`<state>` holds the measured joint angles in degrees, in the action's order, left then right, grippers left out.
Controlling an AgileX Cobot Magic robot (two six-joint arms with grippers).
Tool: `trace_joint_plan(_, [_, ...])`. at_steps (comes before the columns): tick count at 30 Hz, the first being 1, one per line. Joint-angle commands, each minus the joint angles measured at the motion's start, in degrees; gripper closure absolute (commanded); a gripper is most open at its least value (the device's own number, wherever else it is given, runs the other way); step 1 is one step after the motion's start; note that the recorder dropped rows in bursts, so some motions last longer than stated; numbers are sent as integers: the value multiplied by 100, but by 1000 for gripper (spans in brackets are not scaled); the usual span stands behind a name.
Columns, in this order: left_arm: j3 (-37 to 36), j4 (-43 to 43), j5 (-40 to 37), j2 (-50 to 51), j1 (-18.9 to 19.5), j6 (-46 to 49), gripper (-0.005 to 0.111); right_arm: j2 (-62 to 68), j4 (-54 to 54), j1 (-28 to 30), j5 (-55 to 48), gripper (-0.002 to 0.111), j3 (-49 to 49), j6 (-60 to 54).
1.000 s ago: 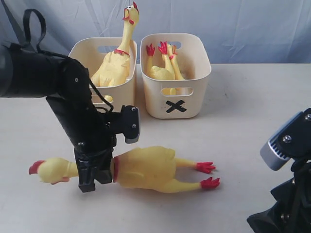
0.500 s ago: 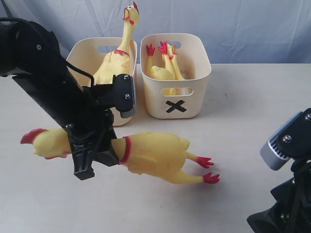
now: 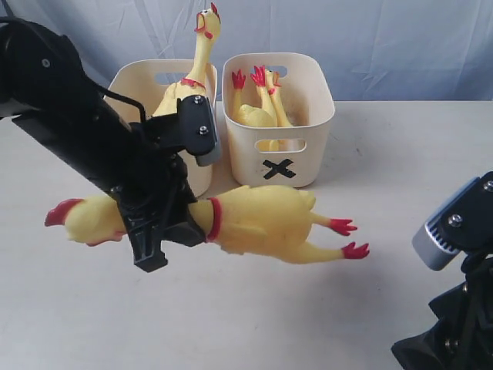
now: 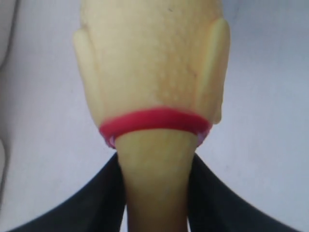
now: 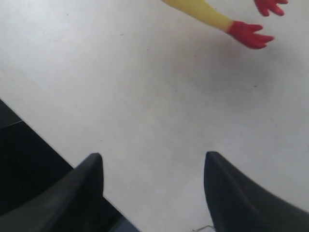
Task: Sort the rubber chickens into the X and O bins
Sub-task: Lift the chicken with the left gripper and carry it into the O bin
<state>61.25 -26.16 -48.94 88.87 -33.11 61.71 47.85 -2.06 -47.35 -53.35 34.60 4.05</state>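
Observation:
A large yellow rubber chicken (image 3: 262, 223) hangs level above the table, feet to the right. My left gripper (image 3: 158, 223) is shut on its neck just behind the red band. In the left wrist view both black fingers (image 4: 96, 198) press the neck of this chicken (image 4: 154, 72). Behind it stands the cream bin marked X (image 3: 312, 146), with small chickens (image 3: 258, 108) lying in it feet up. To its left is a like bin (image 3: 127, 81) whose mark my arm hides; a large chicken (image 3: 189, 92) stands upright in it. My right gripper (image 5: 153, 162) is open over bare table.
The right arm's camera housing (image 3: 454, 231) sits at the lower right of the exterior view. A blue cloth backdrop (image 3: 385, 38) hangs behind the table. The held chicken's red foot (image 5: 248, 35) shows at the edge of the right wrist view.
The large chicken lay on the table a second ago; my left gripper has lifted it by the neck and carried it up and slightly right. The right arm has not moved.

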Motion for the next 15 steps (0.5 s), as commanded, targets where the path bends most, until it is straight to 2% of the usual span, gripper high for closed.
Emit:
trace_joint_plan(1, [-4, -255, 460, -253, -16, -20, 107, -43, 25, -8, 18, 50, -14, 1])
trace_joint_plan(7, [-4, -255, 1154, -478, -16, -201, 107, -43, 25, -8, 18, 50, -14, 1])
trace_joint_plan(15, [-4, -231, 2572, -517, -16, -703, 107, -43, 25, -8, 18, 50, -14, 1])
